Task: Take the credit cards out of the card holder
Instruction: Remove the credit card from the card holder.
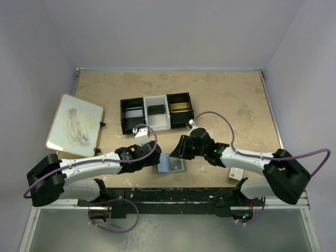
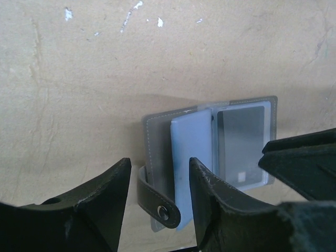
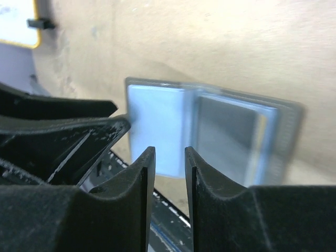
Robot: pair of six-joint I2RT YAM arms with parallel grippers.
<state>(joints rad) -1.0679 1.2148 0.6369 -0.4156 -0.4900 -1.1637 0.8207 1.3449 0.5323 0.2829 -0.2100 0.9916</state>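
The card holder (image 1: 172,164) lies open by the middle of the table's (image 1: 236,105) near edge, 2 cards in its sleeves. The left tool (image 2: 159,170) stands open astride the snap strap (image 2: 157,202), while the right tool (image 3: 169,155) is narrowed to a slit over the pale blue pocket (image 2: 190,152); whether it pinches anything I cannot tell. With nothing pinning the holder, pulling 1 card could drag or fold it, or the tips might catch the clear sleeve instead.

table (image 1: 236,100): beige, mottled | walls (image 1: 173,31): plain pale lavender | light: even
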